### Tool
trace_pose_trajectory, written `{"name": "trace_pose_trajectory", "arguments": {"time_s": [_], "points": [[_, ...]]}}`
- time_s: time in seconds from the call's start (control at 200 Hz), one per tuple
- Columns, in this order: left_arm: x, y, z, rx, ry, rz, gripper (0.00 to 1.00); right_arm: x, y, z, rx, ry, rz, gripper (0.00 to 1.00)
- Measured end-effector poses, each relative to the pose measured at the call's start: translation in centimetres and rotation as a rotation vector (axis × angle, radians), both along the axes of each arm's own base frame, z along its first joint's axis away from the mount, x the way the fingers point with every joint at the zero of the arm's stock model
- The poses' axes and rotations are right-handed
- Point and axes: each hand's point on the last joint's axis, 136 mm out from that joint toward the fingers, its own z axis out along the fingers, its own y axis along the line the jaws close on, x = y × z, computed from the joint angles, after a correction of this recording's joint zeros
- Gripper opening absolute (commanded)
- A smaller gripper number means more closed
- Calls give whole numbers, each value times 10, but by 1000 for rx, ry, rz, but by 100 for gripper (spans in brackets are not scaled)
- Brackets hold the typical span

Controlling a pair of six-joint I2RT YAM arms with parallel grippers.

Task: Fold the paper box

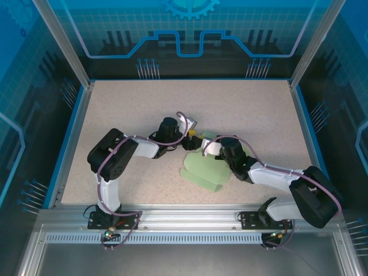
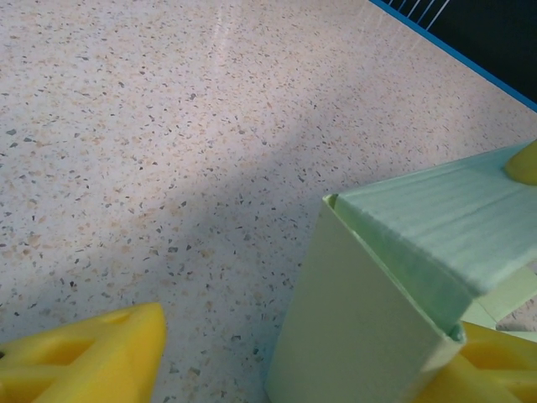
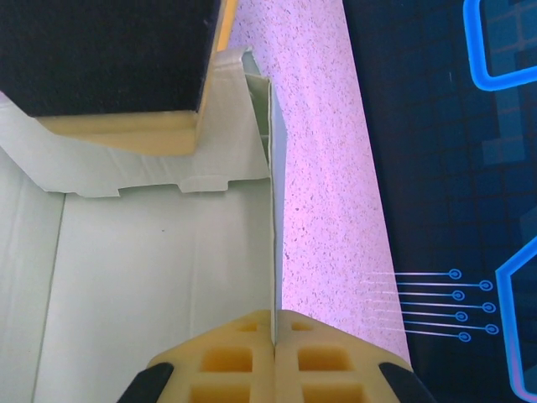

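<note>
1. The paper box (image 1: 206, 171) is thin, pale mint-green card. It is partly folded and open at the top.
2. It lies on the tabletop (image 1: 132, 109), near the middle and slightly toward the near edge.
3. Top external view: a flat panel with rounded flaps spreads toward the near edge.
4. Left wrist view: two walls meet at an upright corner, with a ribbed flap tilted over them.
5. Right wrist view: the base panel lies flat. One side wall stands upright and is pinched between the jaws of the right gripper (image 3: 274, 340). A notched flap leans at the far end.

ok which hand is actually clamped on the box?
The right hand: its fingers are shut on a thin upright wall of the paper box. The left hand is open, fingers apart around a folded corner.
</note>
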Motion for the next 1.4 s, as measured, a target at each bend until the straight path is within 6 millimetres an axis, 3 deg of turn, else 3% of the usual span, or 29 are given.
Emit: {"name": "trace_pose_trajectory", "arguments": {"time_s": [0.625,0.865,1.401], "points": [[9,-14,-5,55,-23,63,50,2,-4,-1,28,32,-30,2],[10,-16,-5,49,-10,95,39,2,-4,-2,39,46,-39,2],[21,-16,-3,78,-5,287,20,5,-1,1,78,70,-53,2]]}}
